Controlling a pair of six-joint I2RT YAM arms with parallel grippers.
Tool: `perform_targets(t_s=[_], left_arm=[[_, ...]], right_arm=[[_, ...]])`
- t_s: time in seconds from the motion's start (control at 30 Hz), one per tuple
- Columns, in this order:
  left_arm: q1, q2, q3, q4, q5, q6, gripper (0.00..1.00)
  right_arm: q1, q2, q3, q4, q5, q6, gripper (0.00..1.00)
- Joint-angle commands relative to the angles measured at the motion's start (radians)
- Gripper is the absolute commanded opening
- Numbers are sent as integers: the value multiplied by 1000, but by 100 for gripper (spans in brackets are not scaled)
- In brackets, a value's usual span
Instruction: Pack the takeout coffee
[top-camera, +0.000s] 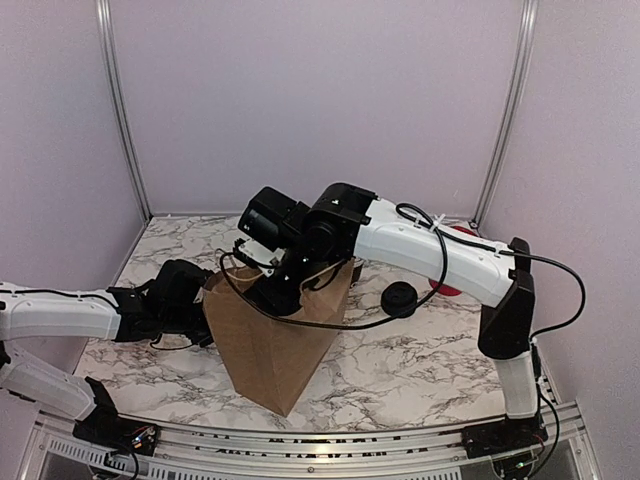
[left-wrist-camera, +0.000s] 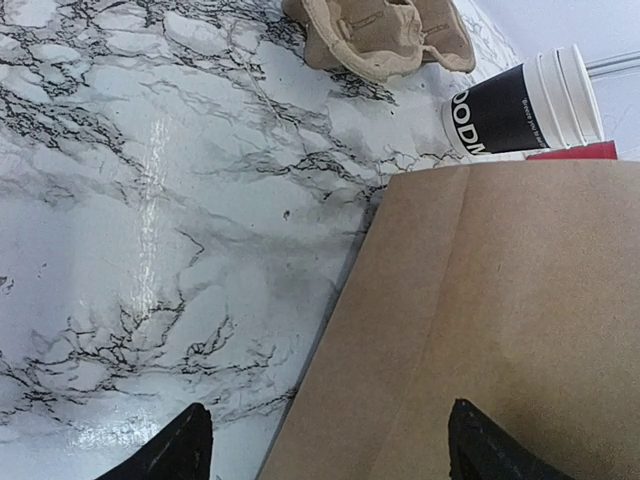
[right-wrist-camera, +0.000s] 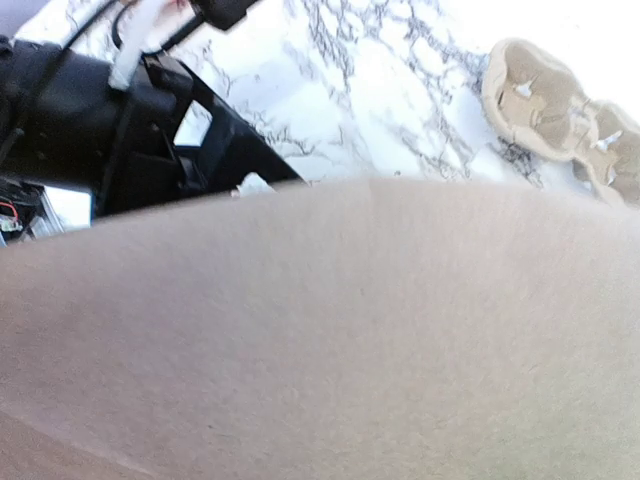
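A brown paper bag (top-camera: 280, 345) stands upright in the middle of the marble table. My right arm's wrist (top-camera: 285, 245) hangs over the bag's open top, and its fingers reach down out of sight; the right wrist view shows mostly bag paper (right-wrist-camera: 330, 330). My left gripper (top-camera: 198, 312) sits at the bag's left side, open, its fingertips (left-wrist-camera: 185, 448) wide apart astride the bag's wall (left-wrist-camera: 500, 320). A black cup with white lettering (left-wrist-camera: 505, 108) and white rim bands shows beyond the bag in the left wrist view. It is hidden in the top view.
A stack of black lids (top-camera: 400, 298) lies right of the bag. A red cup (top-camera: 452, 262) sits partly behind the right arm. A moulded cardboard cup carrier (left-wrist-camera: 385, 35) lies behind the bag. Walls close in the back and sides.
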Motion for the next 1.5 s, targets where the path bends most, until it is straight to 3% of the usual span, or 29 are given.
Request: perform_targets(t_s=[0.0,0.6,0.97,1.3,1.47], left_arm=[[-1,-12,32,10,4,17,82],[-1,-5,62,-10,2,32,82],[0,-42,97,-50,-16,60,82],[55,-256,285,-266,-90,263,84],[56,-344,397,-317,15,458,84]], right_arm=[[10,-12,112,-101,55,-9,100],[-7,-153,123,-36,96,14,100],[-19,-153,105,-35,78,-2,100],[-29,-129,-7,-4,42,-50,100],[-42,-101,10,10,45,-63,100]])
